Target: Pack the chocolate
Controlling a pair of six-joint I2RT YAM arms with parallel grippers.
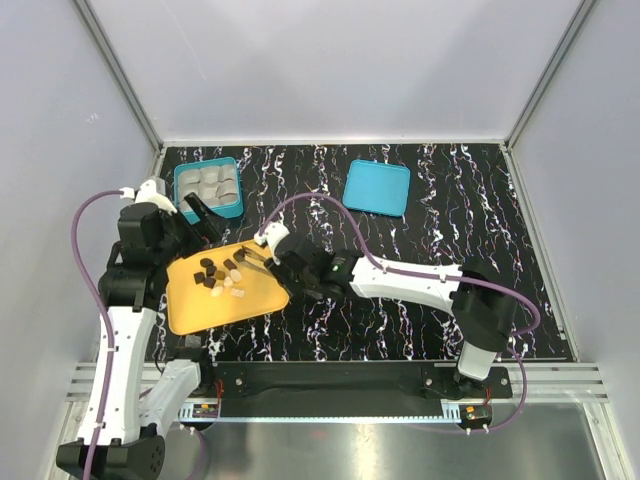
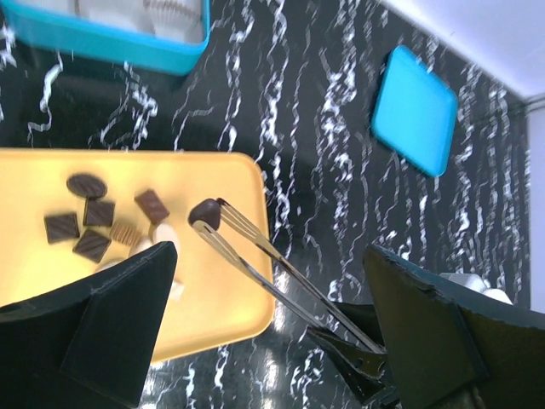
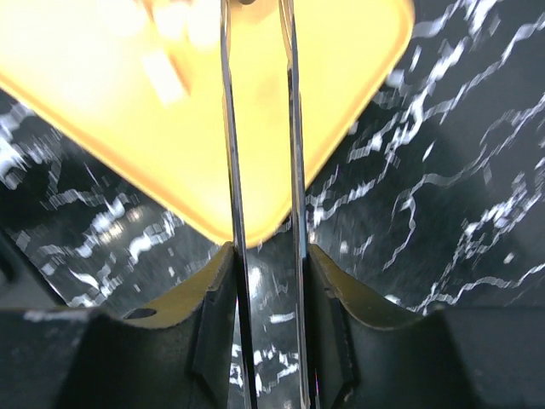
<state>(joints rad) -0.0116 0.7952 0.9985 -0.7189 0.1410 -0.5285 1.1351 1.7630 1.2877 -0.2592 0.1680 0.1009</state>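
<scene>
The right gripper [image 3: 266, 281] is clamped partway closed around a pair of slim, shiny metal tongs [image 2: 272, 264], its dark fingers pressing the two thin arms toward each other. The tong tips pinch one small, rounded dark chocolate piece [image 2: 205, 212] above the right end of the orange tray [image 2: 213, 315]; whether the piece touches the tray surface cannot be told. The tray is smooth, glossy plastic, rectangular with rounded corners and a low raised rim. The other chocolates [image 2: 94, 226] lie in a loose cluster on the tray: flat dark squares, a dark oval, a ribbed tan piece and a few cream-white bits. The left gripper [image 1: 200, 215] hangs over the far left part of the tray with its broad, matte black fingers spread wide and nothing between them. Beyond the tray sits a square teal box [image 1: 207, 187] with pale compartments, and well to its right a flat teal lid [image 1: 377, 187] with rounded corners, both on the black, white-veined marble-look tabletop [image 1: 450, 220].
</scene>
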